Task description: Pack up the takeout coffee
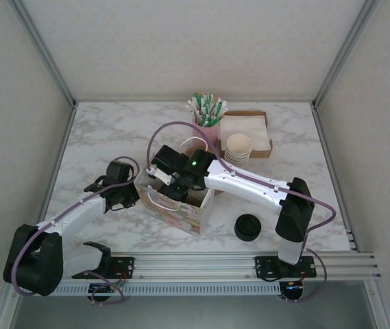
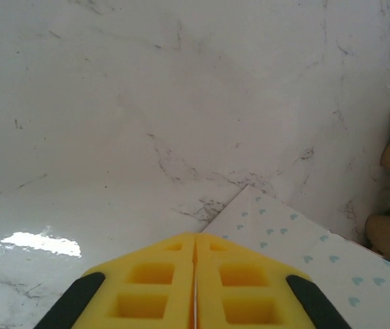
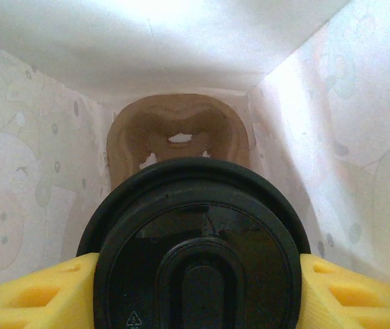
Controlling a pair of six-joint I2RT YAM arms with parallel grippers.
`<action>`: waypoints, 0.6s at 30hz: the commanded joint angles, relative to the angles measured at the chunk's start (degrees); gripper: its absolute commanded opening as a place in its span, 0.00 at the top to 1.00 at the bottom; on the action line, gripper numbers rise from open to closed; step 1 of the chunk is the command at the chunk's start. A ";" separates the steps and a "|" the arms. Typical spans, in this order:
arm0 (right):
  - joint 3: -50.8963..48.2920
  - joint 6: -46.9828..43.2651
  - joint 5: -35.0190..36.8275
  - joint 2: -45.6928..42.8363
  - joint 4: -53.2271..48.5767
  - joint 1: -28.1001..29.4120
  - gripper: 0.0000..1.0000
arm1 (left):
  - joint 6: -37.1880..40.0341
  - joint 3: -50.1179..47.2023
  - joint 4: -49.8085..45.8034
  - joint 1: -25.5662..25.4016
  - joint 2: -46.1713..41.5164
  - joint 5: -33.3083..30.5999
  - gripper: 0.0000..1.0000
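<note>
Your right gripper point(image 3: 195, 291) is clamped on the coffee cup point(image 3: 195, 233), one yellow finger point(image 3: 33, 291) on each side just under its black lid point(image 3: 147, 205). You're already down inside the paper bag point(image 3: 23, 185), so this arm does the job.

What matters is the brown cup carrier point(image 3: 129, 137) on the bag floor. From the wrist camera it sits at 12 o'clock from the lid, deeper in. The lid faces the camera flat, so I'd guess the cup is upright with its long axis pointing down into the bag. Apart from the carrier, the bag looks empty.

Your left gripper point(image 2: 195, 274) has its fingers pressed together right next to the bag's outside corner point(image 2: 297, 240). I can't tell if it's pinching anything thin.

From above, there's a stack of bare cups point(image 1: 238, 147) at 1 o'clock from the bag and a loose lid point(image 1: 248, 227) at 4 o'clock.
</note>
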 commanded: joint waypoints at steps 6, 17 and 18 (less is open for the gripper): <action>1.74 -1.78 -2.09 1.22 2.23 -0.73 0.63 | 1.11 2.07 -0.52 -0.57 0.64 0.25 0.92; 2.37 -2.93 -2.27 1.55 3.92 -0.67 0.63 | 1.18 2.27 -0.57 -0.57 1.55 0.08 0.93; 2.03 -3.02 -2.32 1.03 4.48 -0.66 0.63 | 1.28 2.30 -0.52 -0.57 1.64 -0.03 0.93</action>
